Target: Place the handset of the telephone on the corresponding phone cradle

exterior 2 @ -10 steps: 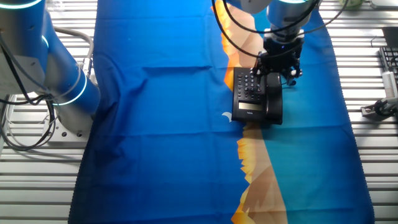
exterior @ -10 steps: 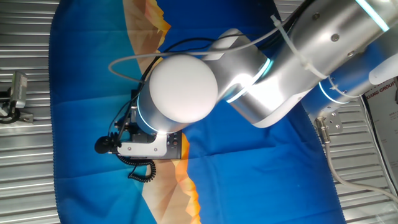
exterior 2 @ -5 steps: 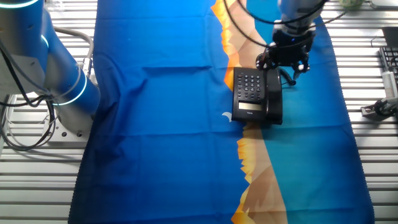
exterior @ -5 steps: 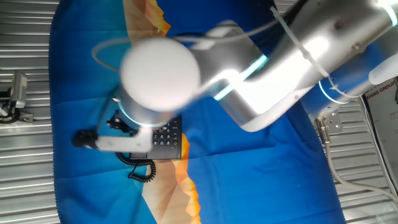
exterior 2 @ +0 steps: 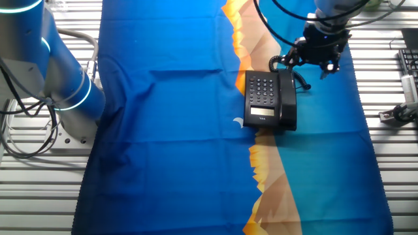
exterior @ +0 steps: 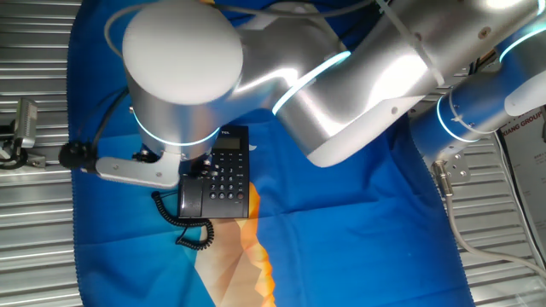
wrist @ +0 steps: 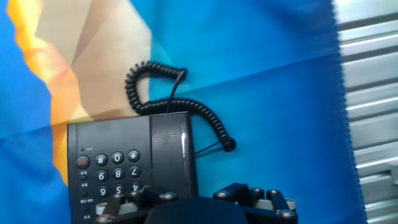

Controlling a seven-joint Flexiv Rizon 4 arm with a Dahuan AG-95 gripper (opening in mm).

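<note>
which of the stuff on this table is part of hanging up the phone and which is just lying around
Job:
handset, lying on the phone
phone
cord
end effector

Lying about:
blue cloth
metal clamp
second arm

Above the telephone (exterior 2: 264,99): open, nothing over the keypad.
Handset side: the handset (exterior 2: 288,98) lies along the body, with bare cloth (exterior 2: 170,124) beyond it.
Far end: the coiled cord (wrist: 163,93) loops beside it, and the gripper (exterior 2: 318,55) hangs just past.
Keypad side: open cloth.
</note>
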